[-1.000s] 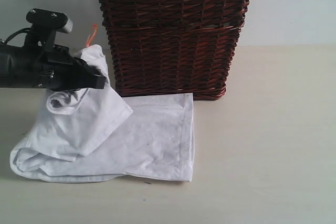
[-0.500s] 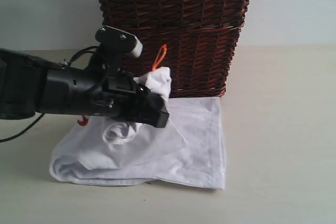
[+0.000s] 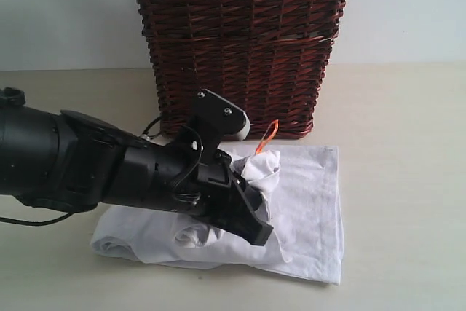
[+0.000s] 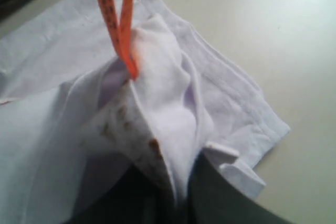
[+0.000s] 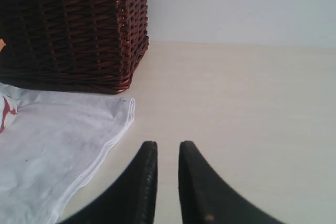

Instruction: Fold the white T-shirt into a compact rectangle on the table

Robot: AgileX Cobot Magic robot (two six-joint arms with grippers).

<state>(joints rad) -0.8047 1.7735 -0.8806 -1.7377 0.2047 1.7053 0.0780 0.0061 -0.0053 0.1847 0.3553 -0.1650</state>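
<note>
Exterior view: the shirt (image 3: 313,194) lies crumpled on the surface (image 3: 408,202), just in front of the basket (image 3: 240,41). The left end effector (image 3: 251,213) reaches over it and pinches a raised bunch of cloth below the orange tag (image 3: 267,136). Left wrist view: the jaws are narrow, with a fold of the shirt clamped between them. Right wrist view: the right end effector (image 5: 164,166) hangs over bare surface near the shirt's edge, with its jaws almost together and holding nothing.
</note>
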